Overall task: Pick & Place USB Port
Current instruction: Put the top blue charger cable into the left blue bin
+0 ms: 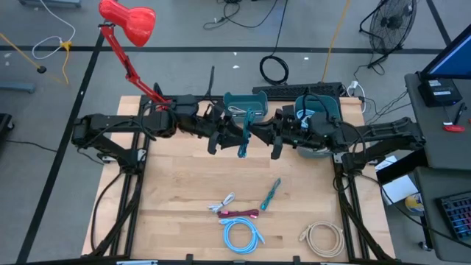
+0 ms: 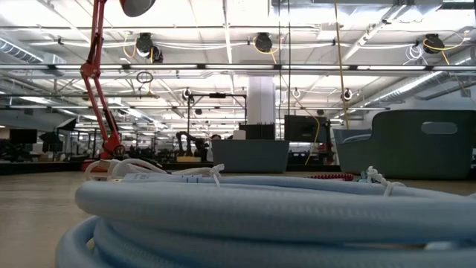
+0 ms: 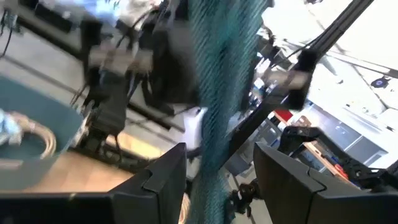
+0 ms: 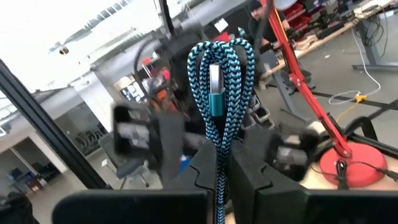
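Observation:
A teal-and-black braided USB cable (image 1: 242, 145), folded into a bundle, is held in the air above the table's far middle, where both arms meet. My right gripper (image 4: 222, 155) is shut on it. The looped end with a silver plug (image 4: 214, 81) sticks out past the fingertips. My left gripper (image 3: 217, 168) comes from the table's left and is open. Its two fingers stand on either side of the cable (image 3: 221, 93), and no touch shows. In the high view, the left gripper (image 1: 224, 138) and the right gripper (image 1: 274, 140) face each other. My right gripper pinches the folded cable bundle between its two fingers (image 4: 249, 168), several strands together, below the looped end (image 4: 219, 140). It comes level from the table's right. The bundle is lifted clear of the table, and its loop and plug reach beyond the fingertips toward the left arm.
Two teal bins stand at the far edge, one (image 1: 244, 104) behind the grippers and one (image 1: 318, 110) holding cables. Toward the near edge lie another teal cable (image 1: 270, 193), a white one (image 1: 221, 204), a magenta one (image 1: 239, 213), a light-blue coil (image 1: 243, 235) and a beige coil (image 1: 322, 237). A red lamp (image 1: 129, 22) stands far left.

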